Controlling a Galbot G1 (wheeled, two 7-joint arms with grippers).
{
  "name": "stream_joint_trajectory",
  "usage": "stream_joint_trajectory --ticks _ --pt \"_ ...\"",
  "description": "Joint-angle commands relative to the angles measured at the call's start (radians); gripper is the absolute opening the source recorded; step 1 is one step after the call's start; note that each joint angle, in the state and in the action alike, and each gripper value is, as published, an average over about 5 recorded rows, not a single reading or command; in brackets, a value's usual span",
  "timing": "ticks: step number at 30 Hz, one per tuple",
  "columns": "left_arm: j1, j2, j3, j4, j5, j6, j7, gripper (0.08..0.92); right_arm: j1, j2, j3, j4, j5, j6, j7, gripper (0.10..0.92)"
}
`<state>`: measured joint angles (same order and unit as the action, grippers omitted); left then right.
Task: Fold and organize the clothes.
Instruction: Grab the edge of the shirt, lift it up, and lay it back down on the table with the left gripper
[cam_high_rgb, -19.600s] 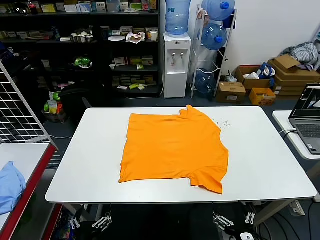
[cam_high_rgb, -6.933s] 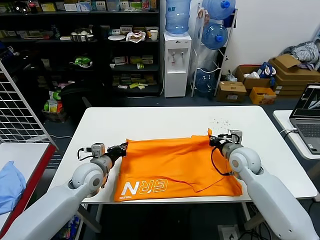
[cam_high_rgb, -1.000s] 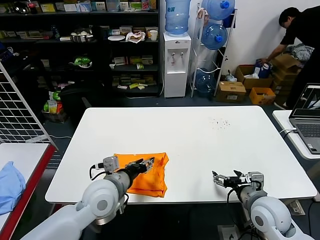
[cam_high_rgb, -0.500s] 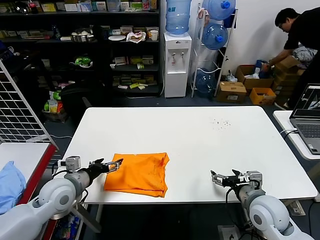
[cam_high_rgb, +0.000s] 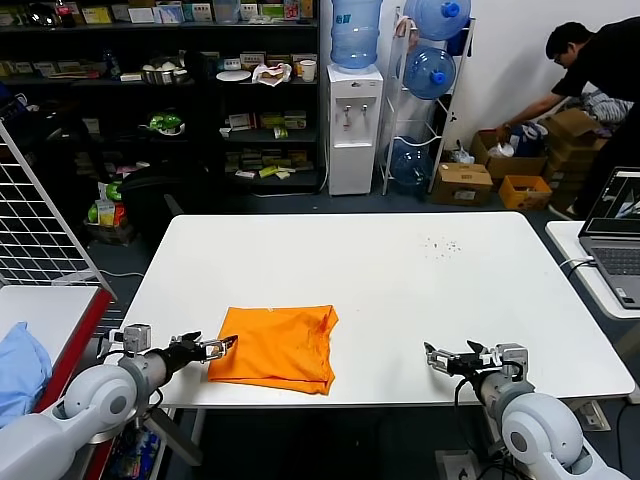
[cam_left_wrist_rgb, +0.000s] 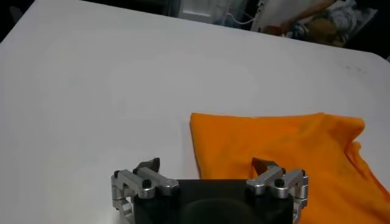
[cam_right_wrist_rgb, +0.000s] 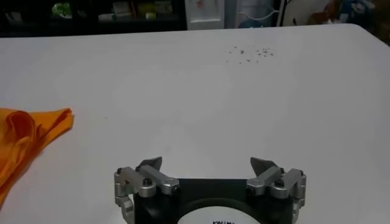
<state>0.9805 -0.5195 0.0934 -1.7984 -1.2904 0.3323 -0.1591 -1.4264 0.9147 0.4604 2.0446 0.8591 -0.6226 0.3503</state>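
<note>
The orange T-shirt (cam_high_rgb: 277, 346) lies folded into a small rectangle on the white table (cam_high_rgb: 400, 270), near the front left. It also shows in the left wrist view (cam_left_wrist_rgb: 286, 152) and at the edge of the right wrist view (cam_right_wrist_rgb: 24, 137). My left gripper (cam_high_rgb: 218, 346) is open and empty, just off the shirt's left edge at the table's front; in the left wrist view (cam_left_wrist_rgb: 207, 164) its jaws stand wide apart. My right gripper (cam_high_rgb: 433, 357) is open and empty near the table's front right, far from the shirt; it also shows in the right wrist view (cam_right_wrist_rgb: 207, 163).
A light blue cloth (cam_high_rgb: 20, 370) lies on a side table at the left. A laptop (cam_high_rgb: 615, 235) stands on a table at the right. A person (cam_high_rgb: 595, 65) bends over boxes at the back right. Shelves and a water dispenser (cam_high_rgb: 352, 110) stand behind the table.
My left gripper has moved to the folded shirt's left edge. The right arm has moved to the table's front right. The person at the back has moved.
</note>
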Motion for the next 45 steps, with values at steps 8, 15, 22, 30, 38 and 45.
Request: stream_joint_trajectory --ticks 8,15,22,30,38,45 --pt "-0.001 -0.026 0.032 0.037 0.025 -0.007 0.028 0.877 -0.001 -0.001 0.001 -0.003 0.001 0.0 0.002 0.921" --pt "-0.001 -0.029 0.035 0.027 0.024 -0.007 0.022 0.675 -0.002 -0.001 0.002 -0.002 0.001 0.002 0.002 0.921" --pt "-0.001 -0.033 0.033 0.025 0.024 -0.014 0.013 0.476 -0.001 0.0 0.002 -0.004 0.0 0.003 0.002 0.921" --pt "0.011 -0.036 -0.005 -0.011 0.014 -0.024 -0.015 0.242 0.003 0.002 -0.001 -0.009 -0.001 0.006 0.001 0.921" --pt "0.058 -0.034 -0.142 -0.203 -0.046 -0.012 -0.184 0.104 0.007 0.0 -0.002 -0.009 -0.002 0.01 -0.005 0.921" --pt "0.126 -0.018 -0.304 -0.378 -0.082 0.032 -0.326 0.104 0.023 -0.004 -0.011 -0.017 -0.012 0.017 -0.019 0.921"
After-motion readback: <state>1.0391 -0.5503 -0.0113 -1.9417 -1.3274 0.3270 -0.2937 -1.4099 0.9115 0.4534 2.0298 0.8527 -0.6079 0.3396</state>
